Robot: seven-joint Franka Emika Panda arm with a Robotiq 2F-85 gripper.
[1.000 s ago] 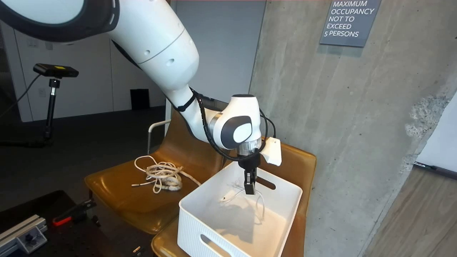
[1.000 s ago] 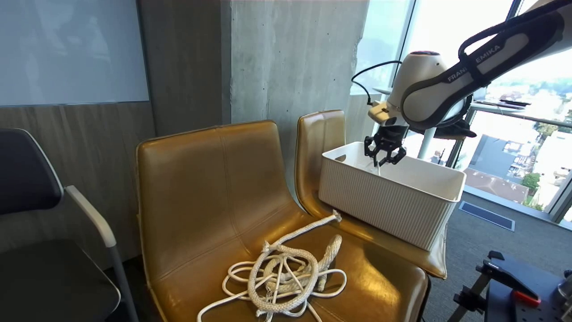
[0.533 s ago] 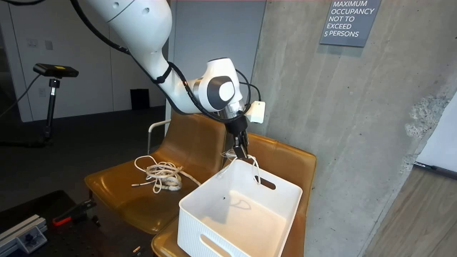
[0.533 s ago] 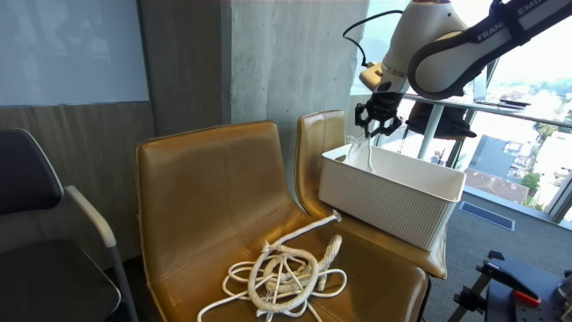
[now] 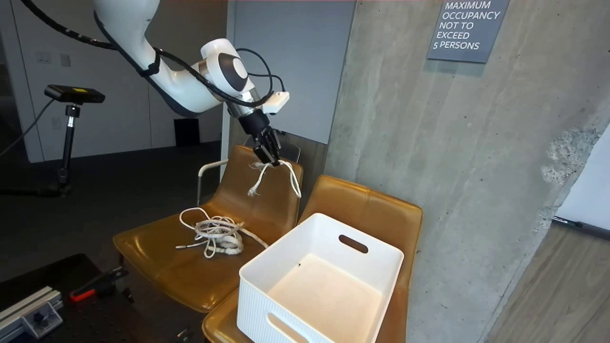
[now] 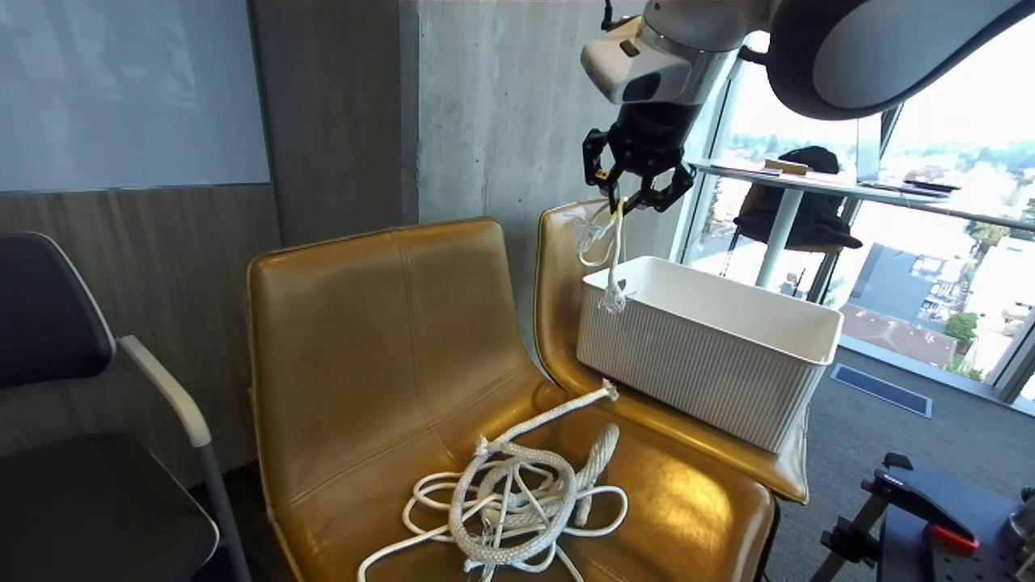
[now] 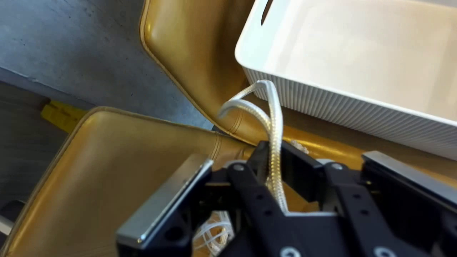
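Gripper (image 6: 621,204): one, black, up in the air, pointing downward at a slant; its jaws are drawn together, with rope pinched between the tips.

White rope (image 6: 616,252): one piece, thin and braided, in the gripper's hold. It hangs from the very tips, slack on both sides: in an exterior view I see a loop to the right of them and a frayed end to the left, both dangling lower than the jaws. In the wrist view the loop arches out past the tips, in front of the ribbed side of the bin (image 7: 342,109).

Bin: one, white, with handle slots, upright on a tan chair (image 5: 381,214); lower than gripper and held rope, and apart from both.

Rope heap (image 5: 219,231): one tangle of pale cords, thick and thin, on the seat of the neighbouring chair (image 6: 340,347); below the held piece, well apart from it.

Elsewhere in the room: concrete wall (image 5: 405,143) bearing a grey occupancy sign (image 5: 464,28); dark chair (image 6: 48,323) with a pale armrest; black camera (image 5: 74,94) on a stand (image 5: 68,147).
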